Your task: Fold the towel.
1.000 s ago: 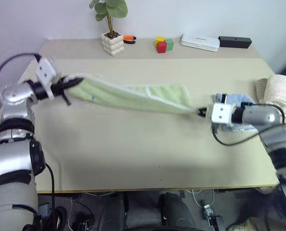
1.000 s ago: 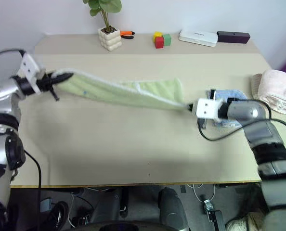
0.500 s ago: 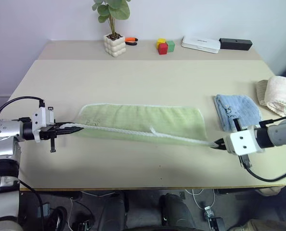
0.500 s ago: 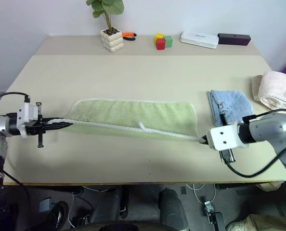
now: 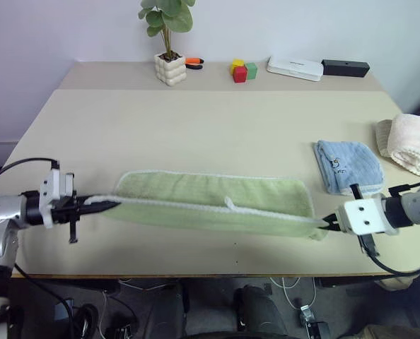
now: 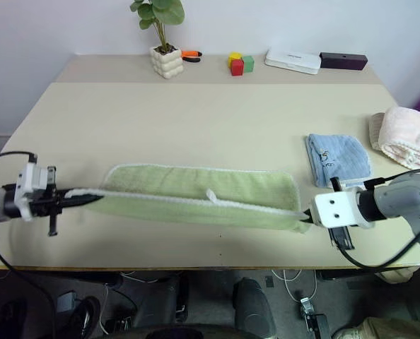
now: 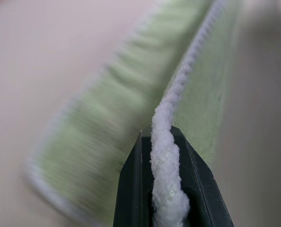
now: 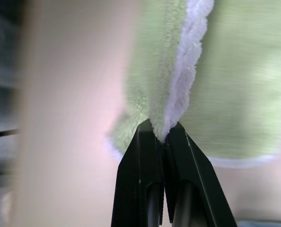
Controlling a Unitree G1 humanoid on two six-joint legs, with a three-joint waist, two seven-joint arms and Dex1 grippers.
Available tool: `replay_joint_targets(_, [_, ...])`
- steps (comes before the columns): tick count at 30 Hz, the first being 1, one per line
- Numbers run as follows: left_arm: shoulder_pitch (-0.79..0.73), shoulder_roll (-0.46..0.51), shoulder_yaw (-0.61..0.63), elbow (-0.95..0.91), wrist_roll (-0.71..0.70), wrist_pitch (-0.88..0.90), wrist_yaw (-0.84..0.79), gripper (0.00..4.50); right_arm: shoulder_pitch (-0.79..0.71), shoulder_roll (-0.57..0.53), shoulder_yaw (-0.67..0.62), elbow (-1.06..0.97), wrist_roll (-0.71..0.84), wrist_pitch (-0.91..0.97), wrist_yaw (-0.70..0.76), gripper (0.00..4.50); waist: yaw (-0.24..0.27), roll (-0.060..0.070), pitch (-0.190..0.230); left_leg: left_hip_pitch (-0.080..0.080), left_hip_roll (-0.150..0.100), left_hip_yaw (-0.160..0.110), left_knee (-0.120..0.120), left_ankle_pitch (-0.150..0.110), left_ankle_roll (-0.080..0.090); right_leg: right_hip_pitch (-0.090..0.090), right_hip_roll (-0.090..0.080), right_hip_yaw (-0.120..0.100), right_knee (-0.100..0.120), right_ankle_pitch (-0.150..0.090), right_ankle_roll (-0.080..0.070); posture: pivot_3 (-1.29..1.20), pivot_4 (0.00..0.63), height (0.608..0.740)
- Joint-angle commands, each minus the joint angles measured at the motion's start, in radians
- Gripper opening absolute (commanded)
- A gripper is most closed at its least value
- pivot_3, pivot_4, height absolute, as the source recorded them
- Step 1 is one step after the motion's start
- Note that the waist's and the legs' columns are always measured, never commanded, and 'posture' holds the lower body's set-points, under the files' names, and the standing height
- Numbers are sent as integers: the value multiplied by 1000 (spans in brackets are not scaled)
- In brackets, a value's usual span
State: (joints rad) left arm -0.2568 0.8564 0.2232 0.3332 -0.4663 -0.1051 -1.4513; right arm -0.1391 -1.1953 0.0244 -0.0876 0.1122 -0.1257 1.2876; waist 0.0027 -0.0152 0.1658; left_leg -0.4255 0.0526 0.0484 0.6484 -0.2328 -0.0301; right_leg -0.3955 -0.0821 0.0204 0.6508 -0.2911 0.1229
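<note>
The light green towel with white stitched edging is stretched lengthwise across the near part of the table, folded over itself, its white loop standing near the middle. My left gripper is shut on the towel's left corner, the white edging pinched between its black fingers. At the other end my right gripper is shut on the right corner, edging caught between its fingers. The held edge hangs slightly above the tabletop near the front edge.
A folded light blue towel lies at the right, a cream rolled towel beyond it at the table's right edge. At the back stand a potted plant, coloured blocks, a white box and a black box.
Both grippers pulled back toward the table's front edge and lowered, carrying the towel's held edge over the part lying on the table. In the last half second they were still moving.
</note>
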Motion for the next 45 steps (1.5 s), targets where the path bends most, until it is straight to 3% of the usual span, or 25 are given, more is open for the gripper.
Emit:
replay_joint_targets(1, [-59, -14, 11, 91, 39, -60, 37, 42, -72, 36, 25, 78, -45, -25, -17, 0, 1, 0, 0, 0, 0, 0, 0, 0, 1, 0, 0, 0, 0, 0, 0, 0, 150, 740])
replay_joint_targets(8, [-250, -91, -48, 342, 155, -202, 124, 42, -263, 148, 99, 282, -138, -141, -74, 0, 7, 0, 0, 0, 0, 1, 1, 0, 1, 0, 1, 0, 0, 0, 0, 0, 150, 740])
replay_joint_targets(17, [-356, -137, -84, 536, 227, -283, 148, 42, -368, 208, 145, 440, -209, -244, -121, 0, 6, 0, 0, 0, 0, 1, 0, 0, 1, 0, 1, 0, 0, 0, 0, 0, 150, 740])
replay_joint_targets(45, [-414, -187, -106, 675, 302, -316, 224, 42, -433, 248, 152, 522, -247, -237, -159, 0, 6, 0, 0, 0, 0, 1, 0, 0, 1, 0, 1, 0, 0, 0, 1, 0, 150, 740])
